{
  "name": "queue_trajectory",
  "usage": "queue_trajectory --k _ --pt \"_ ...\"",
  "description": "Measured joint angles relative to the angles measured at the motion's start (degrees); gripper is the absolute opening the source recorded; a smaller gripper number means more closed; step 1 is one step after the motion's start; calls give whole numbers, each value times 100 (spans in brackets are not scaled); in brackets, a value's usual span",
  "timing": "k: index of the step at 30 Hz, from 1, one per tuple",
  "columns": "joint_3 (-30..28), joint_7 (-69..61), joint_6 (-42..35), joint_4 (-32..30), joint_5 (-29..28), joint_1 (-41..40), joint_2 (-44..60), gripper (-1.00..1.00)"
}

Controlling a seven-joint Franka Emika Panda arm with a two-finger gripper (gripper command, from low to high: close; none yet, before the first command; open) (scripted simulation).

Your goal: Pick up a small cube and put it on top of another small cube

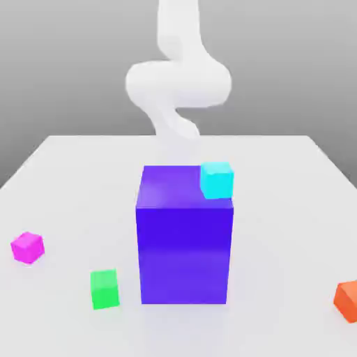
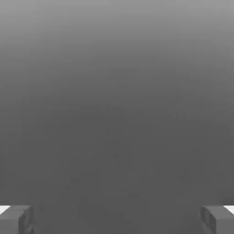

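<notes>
Four small cubes show in the exterior view. A cyan cube (image 1: pixel 217 180) rests on the top of a tall purple block (image 1: pixel 184 244), near its edge on the exterior view's right. On the table lie a magenta cube (image 1: pixel 28 247) at the exterior view's left, a green cube (image 1: pixel 104 289) in front of the block's left side, and an orange cube (image 1: pixel 346 300) at the right edge. My white arm (image 1: pixel 178 84) rises behind the purple block. In the hand view my gripper (image 2: pixel 117 220) is open, its fingertips (image 2: pixel 16 219) wide apart with nothing between them, facing plain grey background.
The white table (image 1: pixel 293 209) stretches around the purple block, which stands in the middle as the tallest obstacle. Bare tabletop lies between the block and the orange cube, and behind the magenta cube.
</notes>
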Motion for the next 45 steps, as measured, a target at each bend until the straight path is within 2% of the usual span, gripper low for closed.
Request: queue_trajectory --k 6,11,15,19,23,28,29,36,38,42,45 --pt "-815 -594 689 -515 -302 -478 1240 0" --pt "-1572 -1226 1255 -934 -339 -853 2245 0" --pt "-2199 -1900 1715 -1273 -133 -1119 3080 0" --pt "-2662 -2858 2170 -1609 468 -1522 3983 0" --pt "-2531 -4025 2596 -1861 1443 -2187 4922 0" --pt "-1380 -5014 3303 -1650 2662 -3162 5969 0" --pt "-1159 -5117 3428 -1608 2788 -3356 6126 -100" --pt "-1119 -5130 3435 -1604 2806 -3392 6146 -100" --pt "-1463 -4882 3216 -1688 2486 -3119 5851 -100" --pt "-2080 -4093 2680 -1903 1397 -2722 5040 -100" --pt "-1994 -4419 2527 -1989 934 -2550 4754 -100"
